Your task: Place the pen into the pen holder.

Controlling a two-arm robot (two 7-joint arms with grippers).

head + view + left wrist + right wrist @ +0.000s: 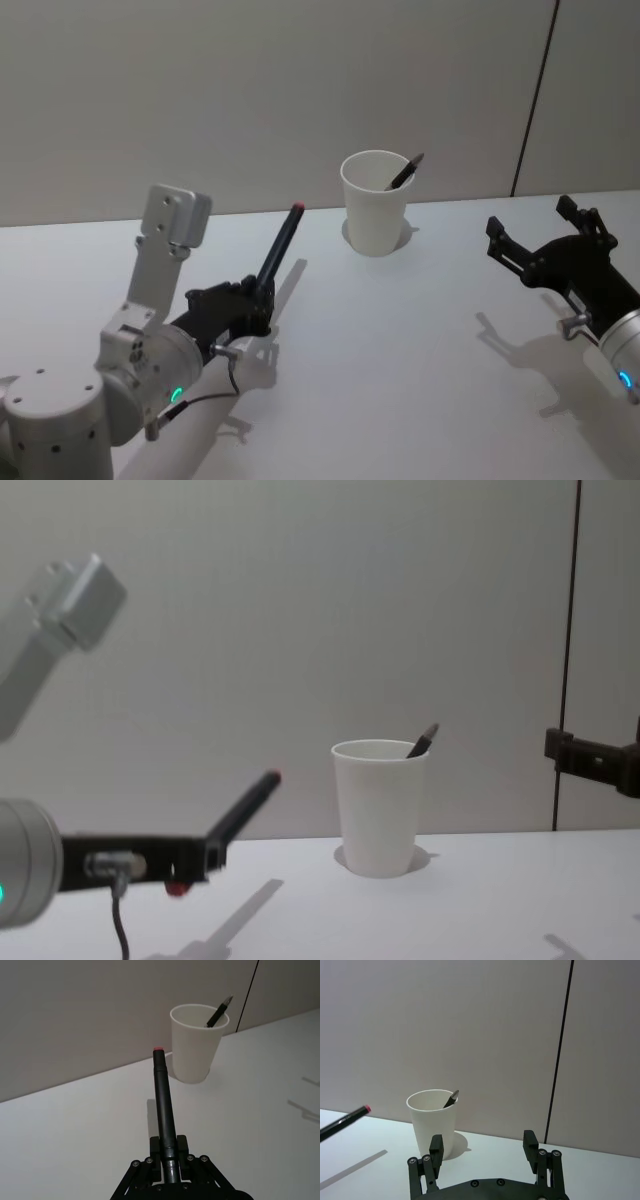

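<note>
A black pen [280, 245] with a red end sticks up at a slant from my left gripper [262, 300], which is shut on its lower end above the left side of the table. The red end points toward the pen holder [375, 215], a white paper cup standing upright at the back middle. In the left wrist view the pen [164, 1105] stops short of the cup [192, 1050]. A second dark pen [403, 173] leans inside the cup against its rim. My right gripper [530, 220] hovers open and empty to the right of the cup.
The white table [400, 350] is bare around the cup. A plain wall with a dark vertical seam [535, 100] rises right behind it.
</note>
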